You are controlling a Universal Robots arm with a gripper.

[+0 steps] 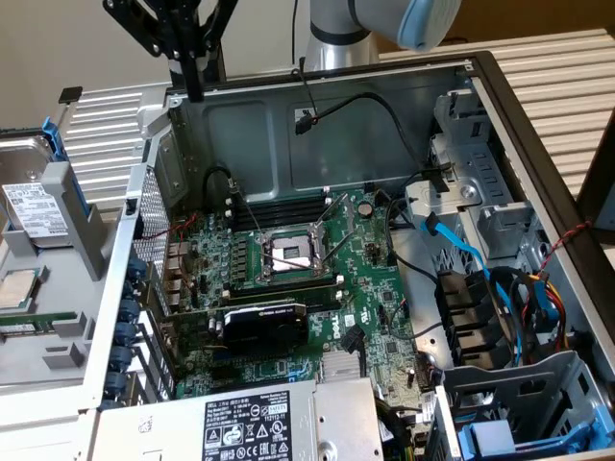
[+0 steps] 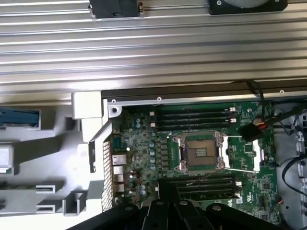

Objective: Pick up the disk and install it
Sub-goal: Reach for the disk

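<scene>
Hovering above the rear wall of the open computer case (image 1: 317, 125), your jaws are pinched together with nothing between them. In the wrist view they hang over the motherboard (image 2: 201, 158), close to the bare processor socket (image 1: 288, 254).

The disk (image 1: 27, 206) is well apart from the jaws, outside the case. In the exterior view it sits lower than them and off toward the exterior view's left. It stands on edge in a grey rack (image 1: 91, 221) on the desk (image 1: 548, 67), white label facing out, with its blue carrier (image 1: 53, 134) poking up at the end nearest the jaws. Nothing touches it. A small square processor chip (image 1: 17, 288) lies in the same rack, further from the jaws than the disk.

Progress: effectively zero. The pick is not done and the install is not done, so count both steps as left. The jaws are over the case, not over the rack, so they aren't lined up on the disk either.

The drive cage (image 1: 509, 384) is on the far side of the case from the jaws, cables running in front of it. There's some blue plastic low in it. I can't tell which slot is free. The grey power supply (image 1: 259, 423) sits at the case edge furthest from the jaws.
</scene>
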